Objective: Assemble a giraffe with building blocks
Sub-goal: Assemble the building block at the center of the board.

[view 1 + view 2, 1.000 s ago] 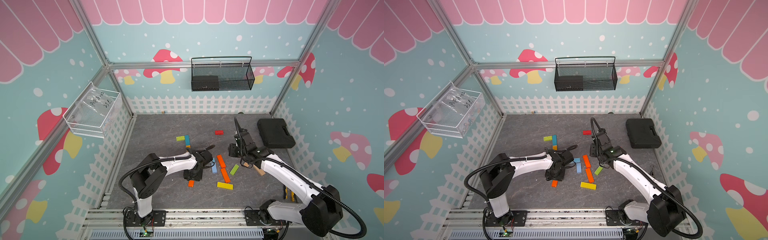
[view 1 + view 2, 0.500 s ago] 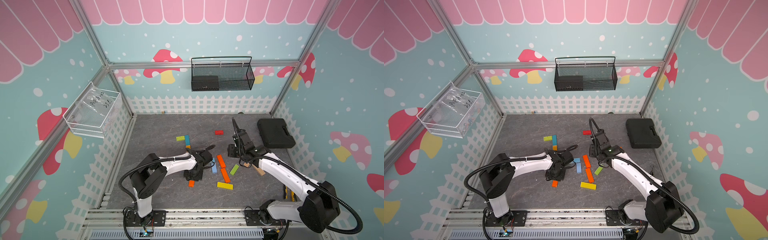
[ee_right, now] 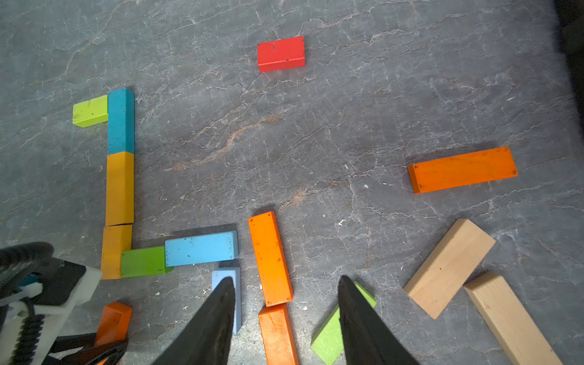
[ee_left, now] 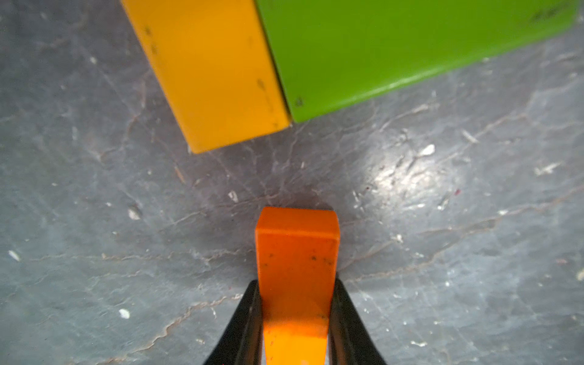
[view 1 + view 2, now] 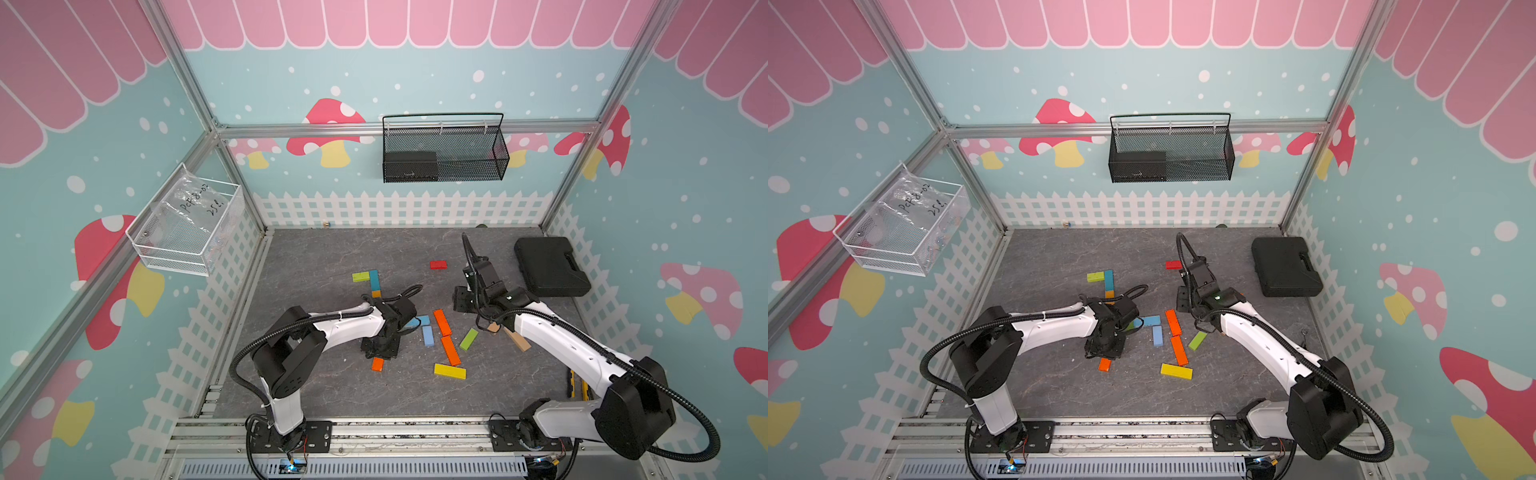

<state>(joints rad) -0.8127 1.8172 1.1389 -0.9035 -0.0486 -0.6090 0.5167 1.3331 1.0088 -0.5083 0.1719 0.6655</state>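
We find the left claw (image 4: pixel 297 286) pinching a short orange block (image 4: pixel 297 252) by its long sides, low over the surface (image 4: pixel 94 252). We cannot tell whether the block is clear of the surface. Ahead of it, and apart from it, a yellow block (image 4: pixel 208 72) and a green block (image 4: pixel 379 47) lie touching edge to edge.

The right claw (image 3: pixel 286 278) is spread with nothing between its fingers. It hangs above two orange bars (image 3: pixel 270 257) laid end to end.

In the right wrist view, a lime block (image 3: pixel 90 110) touches the side of a teal block (image 3: pixel 120 121). Two yellow blocks (image 3: pixel 119 188) follow the teal one in line. The green block and a light blue block (image 3: pixel 200 248) then turn off at a right angle. A red block (image 3: pixel 280 53) lies alone, well apart. Two tan blocks (image 3: pixel 448 267) lie loose, near each other. A yellow bar (image 5: pixel 449 371) lies toward the front in both top views.

As for writing, a clear bag (image 5: pixel 195 203) in the white basket (image 5: pixel 174 249) bears handwriting, seemingly "PCF8-02" and "25". The rest we cannot read.
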